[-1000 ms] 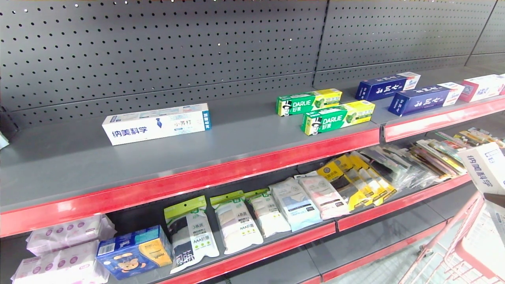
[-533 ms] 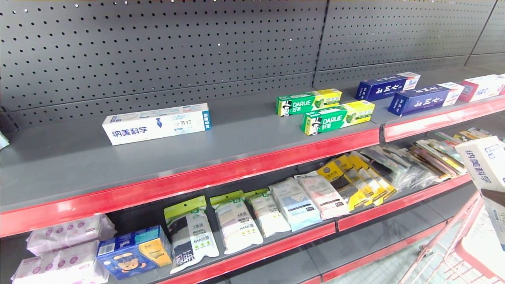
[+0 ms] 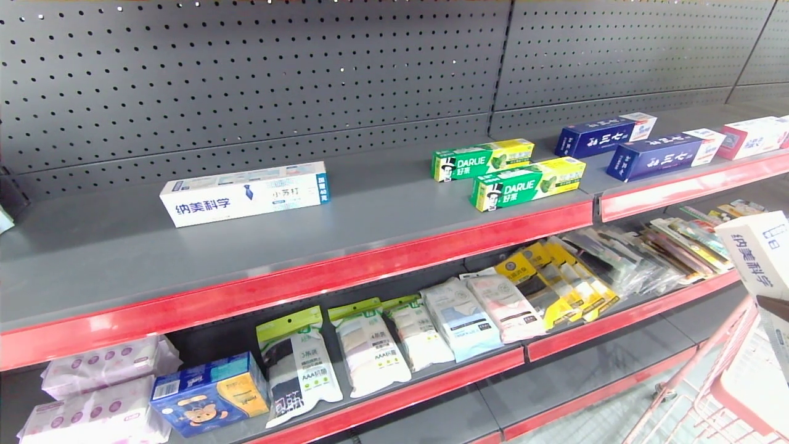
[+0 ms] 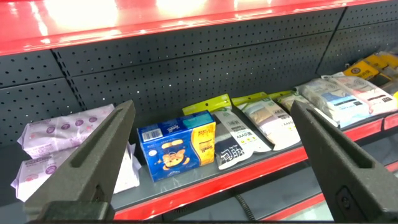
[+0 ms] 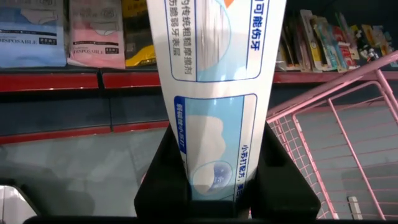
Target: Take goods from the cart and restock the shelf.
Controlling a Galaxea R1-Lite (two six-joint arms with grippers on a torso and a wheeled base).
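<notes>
The right end effector (image 5: 219, 158) was pinched on the lower part of a white toothpaste box (image 3: 755, 253), its two dark fingers pressed against the box's sides. The box stood on end, slightly tilted, held in the air at the far right. It was clear of the shelves and just above the pink wire rim of the cart (image 3: 727, 394). The left end effector (image 4: 211, 124) hung with its fingers spread wide and nothing between them. It faced the lower shelf (image 4: 205, 186), where a blue-and-yellow box (image 4: 176, 149) sat beside purple-patterned packs (image 4: 62, 134) and a row of flat pouches (image 4: 261, 121). Up on the top shelf (image 3: 370, 209) a matching white box (image 3: 243, 194) lay on its long side towards the left. Two green boxes (image 3: 527, 182) lay further right, and two dark blue boxes (image 3: 662, 153) lay beyond them.
</notes>
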